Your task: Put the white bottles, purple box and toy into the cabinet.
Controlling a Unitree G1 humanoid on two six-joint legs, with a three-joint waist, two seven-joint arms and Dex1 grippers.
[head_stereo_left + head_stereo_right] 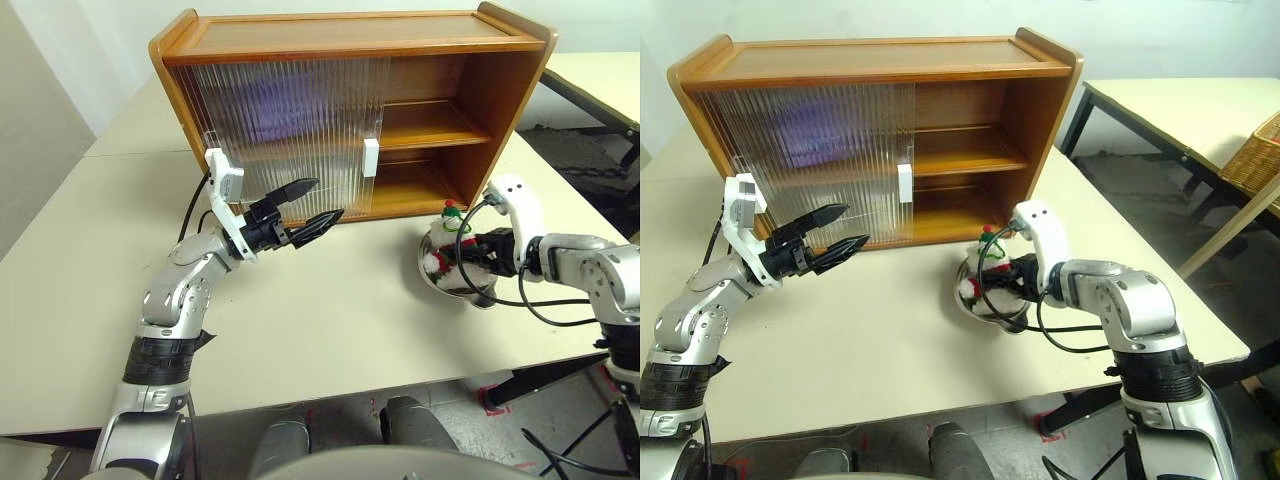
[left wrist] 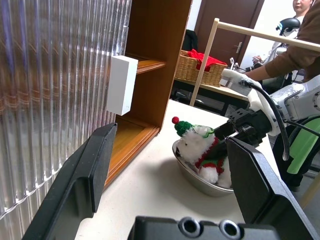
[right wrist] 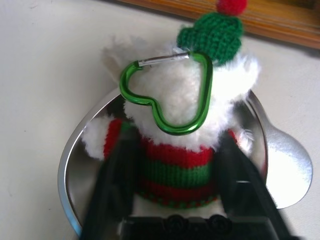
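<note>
Steel bowl (image 1: 470,290) on surface still holds toy (image 3: 175,145) w/ R gripper (image 3: 175,165) straddling its striped middle, grip unclear; L gripper (image 1: 310,205) spread by cabinet (image 1: 350,110); purple blur behind door, toy left.

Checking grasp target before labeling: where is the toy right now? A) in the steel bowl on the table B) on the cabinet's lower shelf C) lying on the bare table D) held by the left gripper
A: the toy sits in the steel bowl, with the right gripper astride its striped middle.
</note>
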